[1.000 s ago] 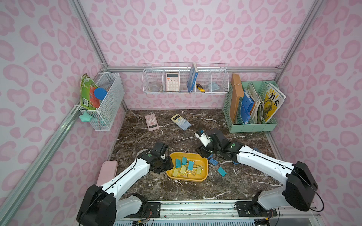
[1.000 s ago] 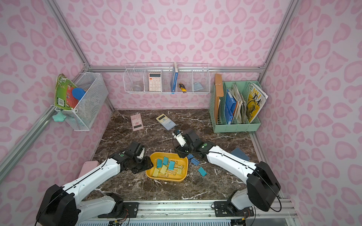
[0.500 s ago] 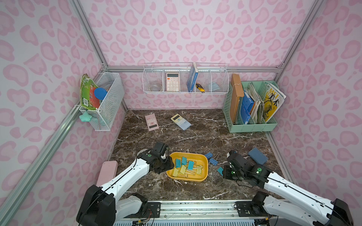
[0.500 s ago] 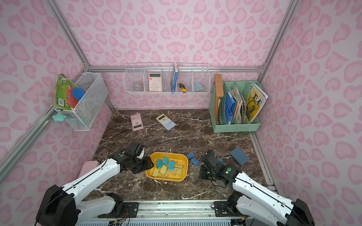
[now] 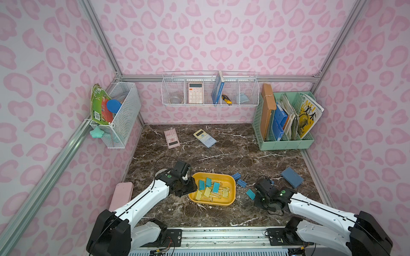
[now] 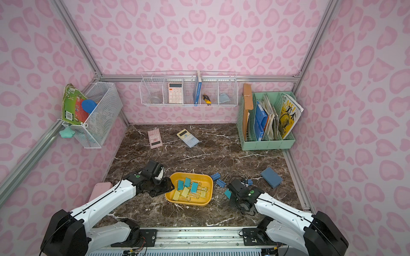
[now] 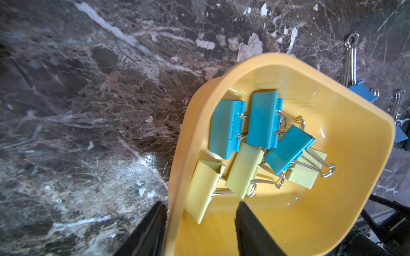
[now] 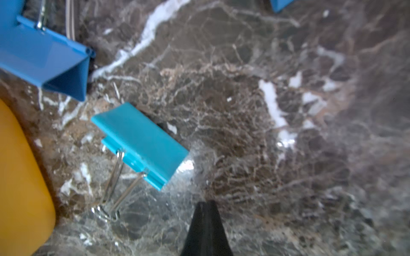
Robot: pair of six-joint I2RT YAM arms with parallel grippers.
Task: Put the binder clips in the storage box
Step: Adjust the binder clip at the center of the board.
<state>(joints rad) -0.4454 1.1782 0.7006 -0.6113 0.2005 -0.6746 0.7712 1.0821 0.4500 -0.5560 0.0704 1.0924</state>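
Your left jaws stand open astride one end wall of the storage box [image 5: 221, 176], with one finger [image 7: 153, 228] outside the rim and the other inside, clear of the wall. The box sits on the tabletop [image 5: 221, 150] between your two arms. Six binder clips [image 7: 261, 144] lie heaped in it, three teal and three pale yellow. Your right jaws are closed on nothing, fingertips [image 8: 205, 221] pressed together over the tabletop. A teal clip [image 8: 142, 141] lies just beside them, near the box. Two darker blue clips [image 5: 236, 176] lie by the box's far corner.
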